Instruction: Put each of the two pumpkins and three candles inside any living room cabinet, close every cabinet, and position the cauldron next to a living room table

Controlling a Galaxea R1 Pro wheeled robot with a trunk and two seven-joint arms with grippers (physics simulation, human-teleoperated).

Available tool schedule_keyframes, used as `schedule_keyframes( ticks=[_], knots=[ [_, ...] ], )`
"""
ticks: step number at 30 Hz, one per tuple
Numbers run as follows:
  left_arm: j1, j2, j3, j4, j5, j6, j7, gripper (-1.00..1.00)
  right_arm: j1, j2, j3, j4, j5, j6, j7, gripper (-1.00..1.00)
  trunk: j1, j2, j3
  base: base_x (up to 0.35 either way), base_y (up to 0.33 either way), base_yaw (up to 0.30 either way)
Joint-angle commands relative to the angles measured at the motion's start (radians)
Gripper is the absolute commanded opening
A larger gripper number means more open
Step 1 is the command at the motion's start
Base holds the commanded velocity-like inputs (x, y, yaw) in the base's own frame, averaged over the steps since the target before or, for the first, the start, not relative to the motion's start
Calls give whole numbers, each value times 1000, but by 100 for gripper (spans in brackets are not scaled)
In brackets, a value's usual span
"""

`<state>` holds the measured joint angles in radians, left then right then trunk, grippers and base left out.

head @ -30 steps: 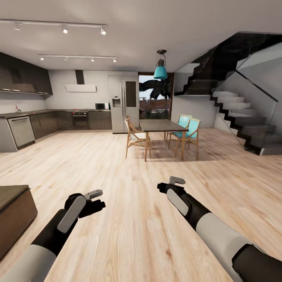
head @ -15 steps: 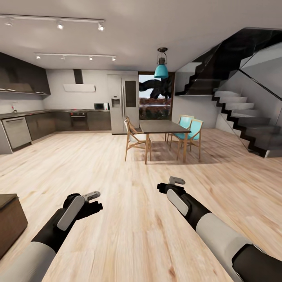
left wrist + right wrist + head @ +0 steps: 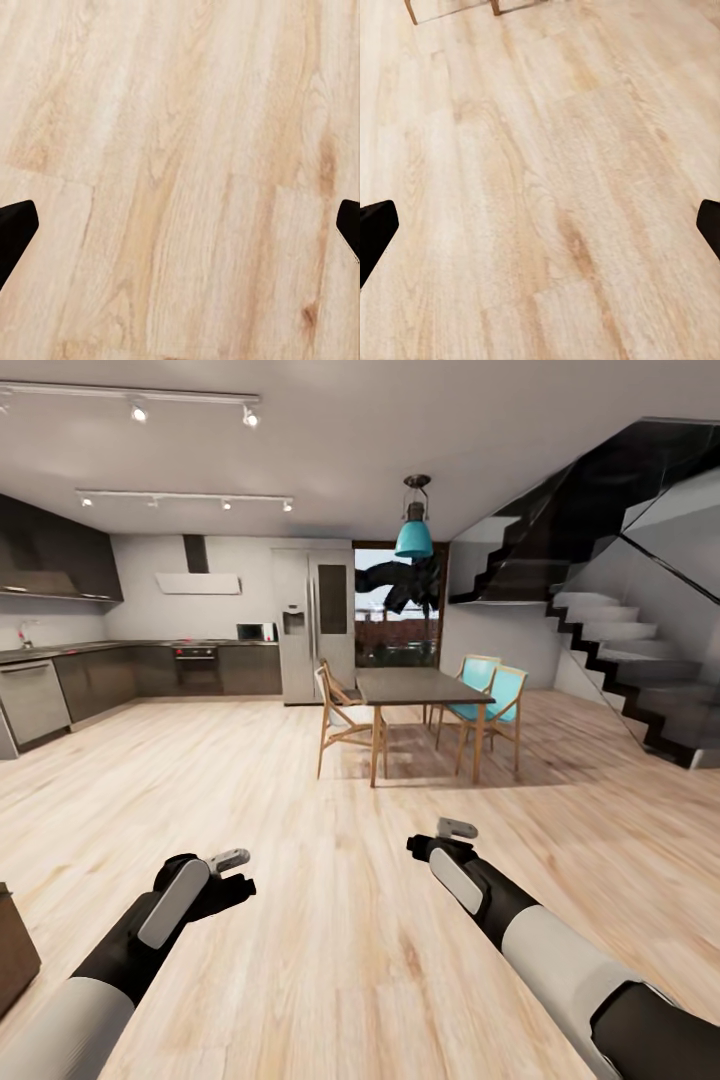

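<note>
My left gripper [image 3: 236,870] and right gripper [image 3: 442,839] hang low in front of me over bare pale wood floor, both open with nothing between the fingers. In the left wrist view the two dark fingertips [image 3: 16,232] stand wide apart at the edges, over floorboards. The right wrist view has the same wide spread of fingertips [image 3: 375,229]. A corner of the dark brown cabinet [image 3: 14,952] pokes in at the lower left edge of the head view. The pumpkins, candles and cauldron are out of view.
A dark-topped dining table [image 3: 418,685] stands ahead with wooden chairs [image 3: 340,715] and teal chairs [image 3: 495,700]. Dark grey kitchen cupboards [image 3: 110,675] and a fridge [image 3: 315,622] line the back left. A staircase [image 3: 630,660] rises at right. Open floor lies between.
The whole picture has drawn nearer, so the camera has moved. The brown cabinet has nearly left the lower left edge. Both arms keep their pose, grippers still open.
</note>
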<state>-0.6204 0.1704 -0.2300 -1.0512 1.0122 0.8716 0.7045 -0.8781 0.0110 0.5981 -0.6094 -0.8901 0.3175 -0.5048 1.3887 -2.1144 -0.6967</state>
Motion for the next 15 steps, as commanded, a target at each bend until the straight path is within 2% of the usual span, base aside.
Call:
schedule_keyframes(
  ticks=[1,15],
  knots=[
    [-1,1,-3,-1,11,0,10,100,-1,-1,5,-1,-6,2,-8,100,0,-1,-1,335,0,0],
    [-1,-4,-5,-1,11,0,10,100,-1,-2,3,0,-12,5,-5,100,0,-1,-15,335,0,0]
  ],
)
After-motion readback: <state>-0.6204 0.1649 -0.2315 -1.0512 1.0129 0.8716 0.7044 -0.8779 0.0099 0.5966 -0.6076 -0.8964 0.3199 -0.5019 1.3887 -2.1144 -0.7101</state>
